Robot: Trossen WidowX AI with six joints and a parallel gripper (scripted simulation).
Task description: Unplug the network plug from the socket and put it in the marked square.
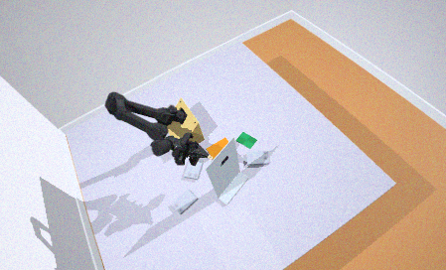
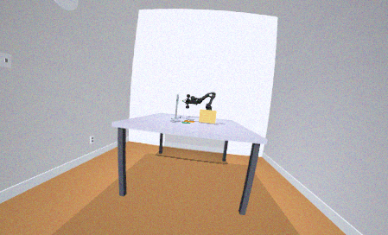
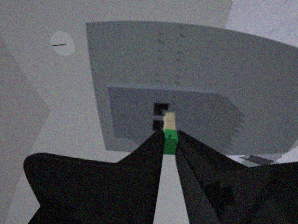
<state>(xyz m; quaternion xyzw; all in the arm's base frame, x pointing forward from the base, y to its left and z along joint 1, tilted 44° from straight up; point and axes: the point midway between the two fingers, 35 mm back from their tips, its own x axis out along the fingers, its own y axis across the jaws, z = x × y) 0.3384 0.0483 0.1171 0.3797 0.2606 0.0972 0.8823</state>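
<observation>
Gripper (image 3: 170, 141) was clamped on the plug (image 3: 170, 135) — its two dark fingers converged on a small block, green at the rear and pale cream at the tip. In the wrist view the cream tip was out of the dark socket (image 3: 160, 111) in the raised grey plate of the upright panel (image 3: 173, 56), held a little short of it. The thin tab was too small to make out.

From the top view the arm (image 1: 137, 113) reached from its base by the yellow block (image 1: 187, 124), near the far-left corner of the table (image 1: 301, 164), toward the middle of the surface, with the gripper close against the panel's near face. The panel stood upright on a pale foot plate, its dark slot showing on the side turned away from the arm.

On the table just beyond the panel, toward the right edge, lay an orange patch (image 1: 217, 147) and a green patch (image 1: 246, 140) — flat, side by side, not touching. Which of them was the marked square could not be told. Two small pale blocks (image 1: 186, 201) rested on the surface nearer the front-left corner, apart from the panel.

The exterior view showed the table on four dark legs, with arm and panel small near its far edge.
</observation>
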